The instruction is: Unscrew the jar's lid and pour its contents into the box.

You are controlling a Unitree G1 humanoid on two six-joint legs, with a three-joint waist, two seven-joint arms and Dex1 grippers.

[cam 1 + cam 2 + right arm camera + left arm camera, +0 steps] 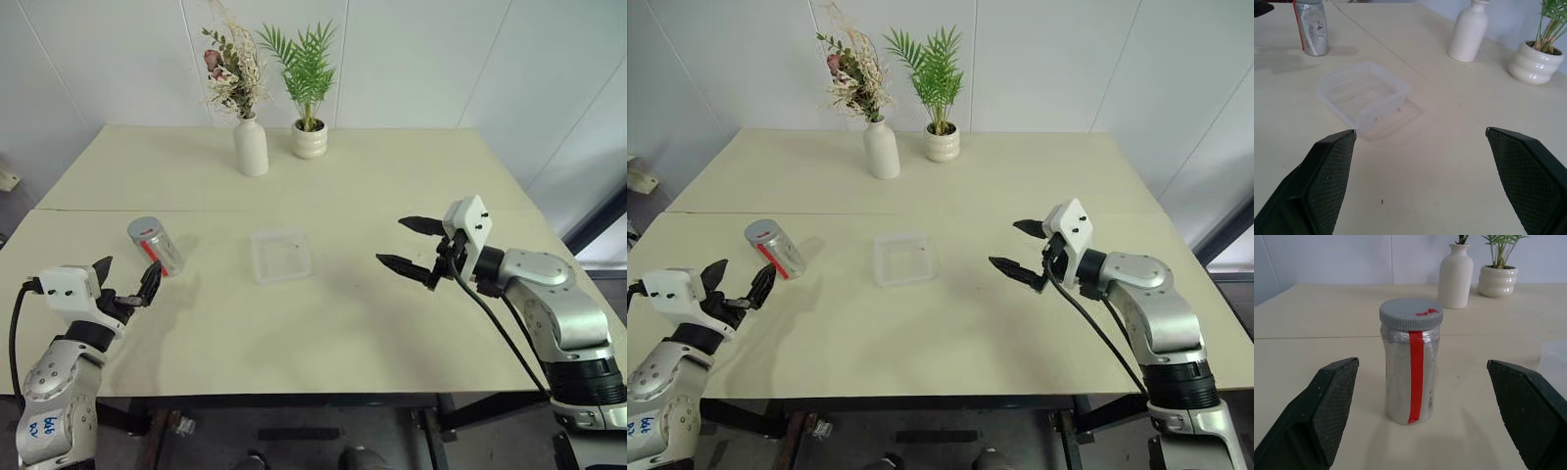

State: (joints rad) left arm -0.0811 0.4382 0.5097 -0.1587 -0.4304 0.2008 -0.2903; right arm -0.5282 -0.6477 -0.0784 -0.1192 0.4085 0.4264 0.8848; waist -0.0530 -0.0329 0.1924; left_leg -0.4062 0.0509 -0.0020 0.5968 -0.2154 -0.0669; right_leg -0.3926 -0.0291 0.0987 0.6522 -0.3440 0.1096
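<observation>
One silver jar point(1410, 377), a foil-bright cylinder striped with red tape, stands upright on the pale table point(343, 323) under its ribbed grey lid point(1411, 312), left of the clear, round-cornered plastic box point(281, 255). The left gripper point(125, 281) faces it, fingers apart. The right gripper point(409, 245) hovers beyond the box, fingers apart. Approach stage, I judge: next, clamp the jar's body.

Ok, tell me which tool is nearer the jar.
Left. The left tool sits open just short of the jar, not touching it. The right tool hovers open far across the table, beyond the box.
</observation>
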